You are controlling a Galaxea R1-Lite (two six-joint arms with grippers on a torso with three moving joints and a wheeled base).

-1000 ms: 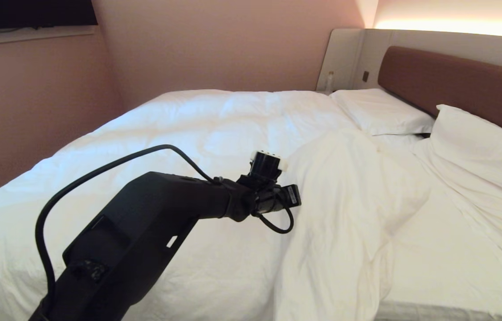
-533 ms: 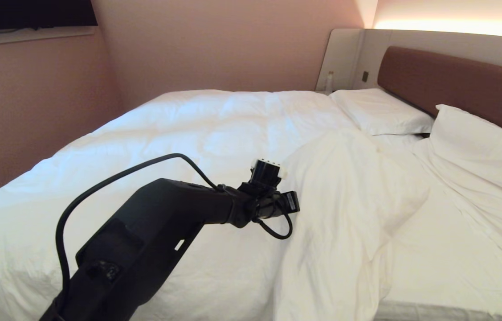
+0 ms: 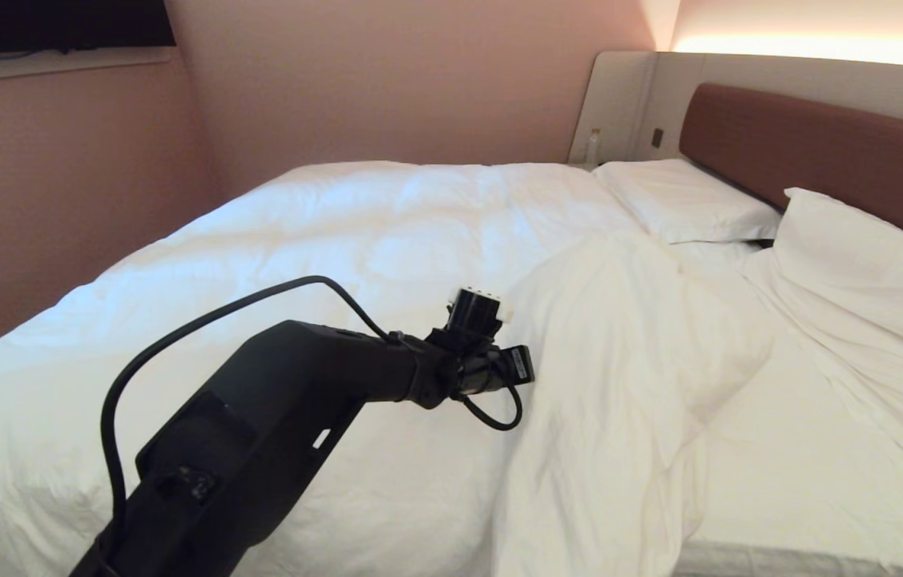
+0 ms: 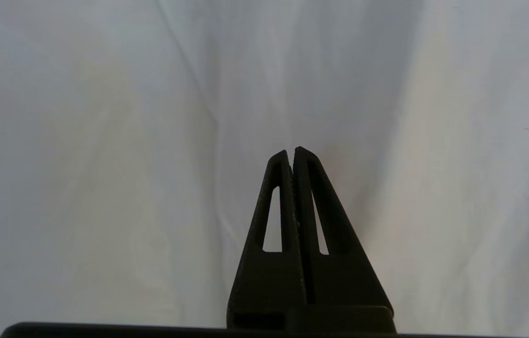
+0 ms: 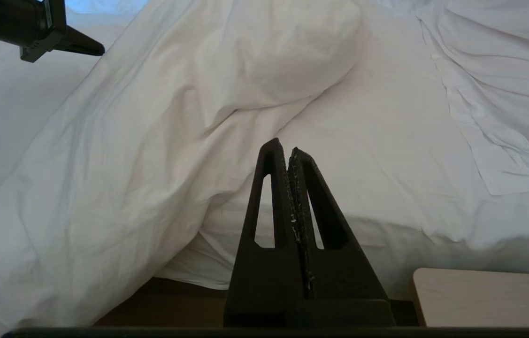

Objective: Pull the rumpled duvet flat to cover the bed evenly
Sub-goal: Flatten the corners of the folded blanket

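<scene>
Duvet [image 3: 387, 240] lies smooth across the far side of the bed [image 3: 755, 553] in my head view, but near the front edge a long fold [image 3: 619, 385] is thrown back, baring the sheet [image 3: 788, 465] toward the pillows [image 3: 683, 204] at the headboard [image 3: 820, 152]; my guess is that flap is what needs dragging out. My left gripper [image 3: 527, 367] hangs just over the fold's ridge, placed there to catch cloth. From my left wrist, the fingers [image 4: 287, 197] are pressed together with nothing between them, white fabric just beyond their tips. From my right wrist, my right gripper [image 5: 284, 152] sits parked low beside the front edge, its fingers likewise closed on nothing, near a pale wooden surface [image 5: 485, 295]
</scene>
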